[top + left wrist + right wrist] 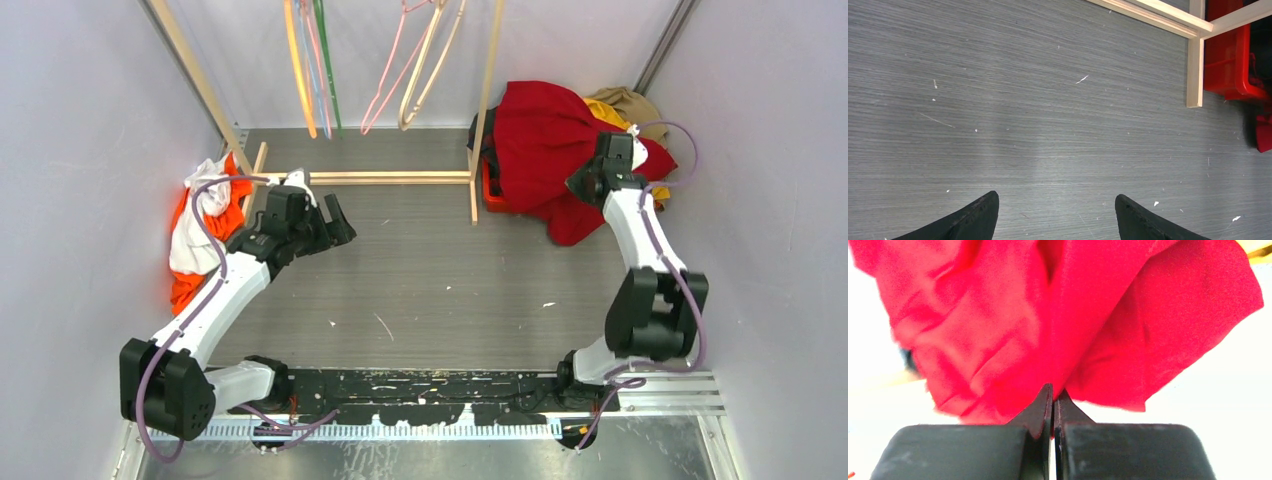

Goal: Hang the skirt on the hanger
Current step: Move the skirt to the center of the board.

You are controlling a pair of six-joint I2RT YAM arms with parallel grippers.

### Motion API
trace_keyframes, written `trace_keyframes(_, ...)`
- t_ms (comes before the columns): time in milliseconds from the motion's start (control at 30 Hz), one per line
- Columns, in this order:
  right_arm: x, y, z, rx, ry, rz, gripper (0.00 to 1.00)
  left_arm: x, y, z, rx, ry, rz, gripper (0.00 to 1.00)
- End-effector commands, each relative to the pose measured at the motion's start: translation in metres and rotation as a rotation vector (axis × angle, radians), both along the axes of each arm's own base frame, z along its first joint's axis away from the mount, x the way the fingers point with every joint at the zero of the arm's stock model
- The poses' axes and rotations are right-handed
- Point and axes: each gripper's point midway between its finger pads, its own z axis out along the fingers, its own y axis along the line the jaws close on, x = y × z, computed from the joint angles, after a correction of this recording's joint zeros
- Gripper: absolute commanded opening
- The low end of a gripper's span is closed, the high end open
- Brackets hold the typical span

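R end effector (1054,396) is clenched on a fold of the skirt (540,130); the pinch looks thin, right at the tips. The skirt lies heaped at far right of the surface (430,260), against the rack (486,110). L end effector (1055,216) is released, over bare surface at left. The hanger (425,70) hangs far-centre on the rack. To do this well, imo: lift slow & straight up, watch that the cloth doesn't slip, and find the waistband before heading to the hanger.

Right claw (580,185) against the skirt (535,135), the hanger (424,82) well apart
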Motion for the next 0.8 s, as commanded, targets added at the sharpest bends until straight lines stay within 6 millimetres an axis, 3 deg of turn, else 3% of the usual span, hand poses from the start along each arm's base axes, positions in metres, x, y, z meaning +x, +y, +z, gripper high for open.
trace_keyframes(0,-0.028,0.05,0.087,-0.056,-0.233,0.181,0.01,0.004,0.002,0.023,0.021,-0.057,-0.007,0.84)
trace_keyframes(67,-0.052,0.08,0.101,-0.071,-0.259,0.279,0.01,0.002,0.002,0.024,0.022,-0.054,-0.009,0.84)
trace_keyframes(133,-0.079,0.125,0.117,-0.07,-0.289,0.416,0.01,0.0,0.002,0.025,0.022,-0.052,-0.011,0.83)
trace_keyframes(333,-0.172,0.247,0.114,-0.018,-0.236,0.836,0.01,-0.004,0.002,0.037,0.014,-0.067,-0.013,0.83)
trace_keyframes(467,-0.226,0.318,0.087,-0.035,-0.168,1.073,0.01,-0.009,0.007,0.041,0.023,-0.067,0.001,0.83)
trace_keyframes(600,-0.236,0.375,0.044,-0.03,-0.098,1.188,0.03,-0.013,0.013,0.042,0.037,-0.065,0.027,0.82)
trace_keyframes(700,-0.223,0.405,0.011,-0.029,-0.061,1.219,0.33,-0.018,0.018,0.039,0.05,-0.053,0.045,0.81)
trace_keyframes(733,-0.219,0.41,0.002,-0.039,-0.052,1.216,0.57,-0.02,0.019,0.039,0.049,-0.052,0.05,0.81)
trace_keyframes(767,-0.217,0.411,-0.003,-0.059,-0.03,1.216,0.7,-0.021,0.019,0.04,0.046,-0.055,0.054,0.81)
